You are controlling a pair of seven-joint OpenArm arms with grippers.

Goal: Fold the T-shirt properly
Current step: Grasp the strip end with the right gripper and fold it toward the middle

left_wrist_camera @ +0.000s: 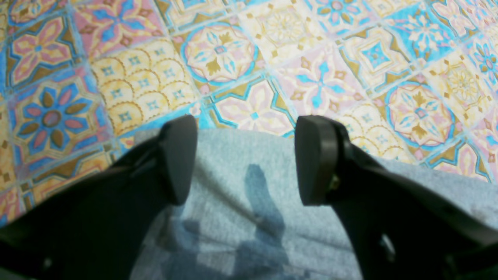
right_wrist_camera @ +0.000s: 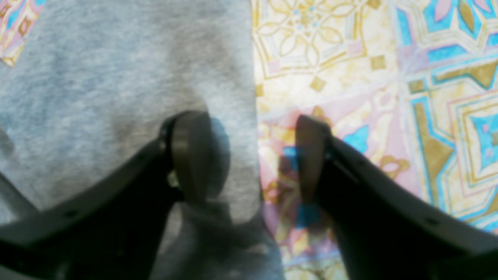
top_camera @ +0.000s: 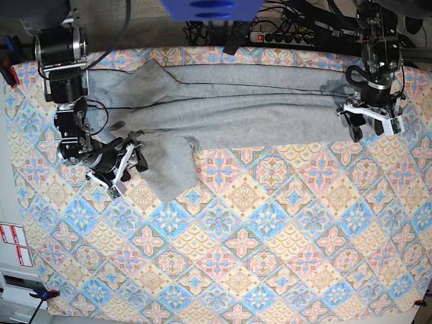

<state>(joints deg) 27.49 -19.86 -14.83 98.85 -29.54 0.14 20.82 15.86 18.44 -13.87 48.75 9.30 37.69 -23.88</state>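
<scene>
One T-shirt (top_camera: 229,108), two grippers. The right gripper (top_camera: 127,162) sits at the shirt's left sleeve, jaws spread, straddling its edge. The shirt stretches along the tablecloth's (top_camera: 236,250) top. The left gripper (top_camera: 368,123) hangs at its right end, jaws wide apart.

Both arms (top_camera: 71,101) black, cylindrical joints, thin black cables; white brackets at wrists; jaws matte black with rounded oval pads (left_wrist_camera: 179,155).
</scene>
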